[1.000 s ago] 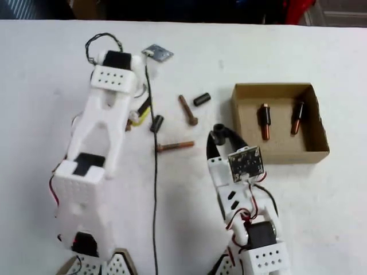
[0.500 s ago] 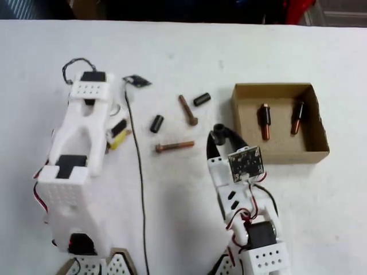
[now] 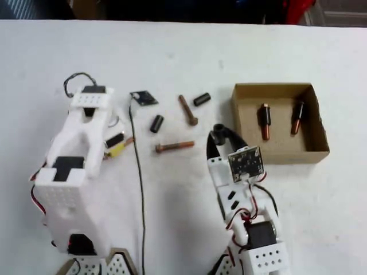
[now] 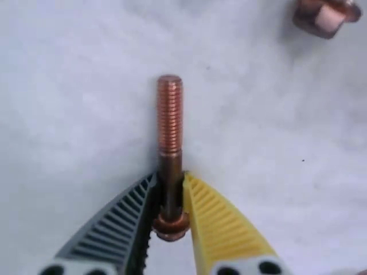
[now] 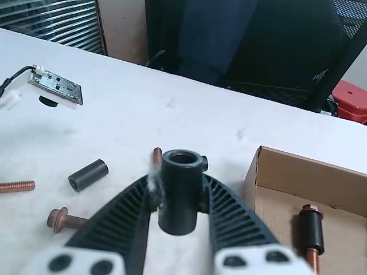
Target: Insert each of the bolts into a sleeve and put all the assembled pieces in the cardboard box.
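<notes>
Both arms are white plastic shells; the left arm [image 3: 86, 132] shows perforated faces. Red and, it seems, black wires [image 3: 239, 220] loop along the right arm [image 3: 265, 256], beside a small square circuit board [image 3: 246, 162]. The left gripper [image 4: 170, 186] has one grey ribbed finger [image 4: 114, 229] and one yellow finger [image 4: 221, 229]; the right gripper [image 5: 179, 192] is black.

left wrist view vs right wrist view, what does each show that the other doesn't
Left wrist: left gripper shut on a bolt near its head. Right wrist: right gripper holding a sleeve upright, a loose sleeve, a board, the box with an assembled piece. Both: the table and probably one loose bolt's head.
</notes>
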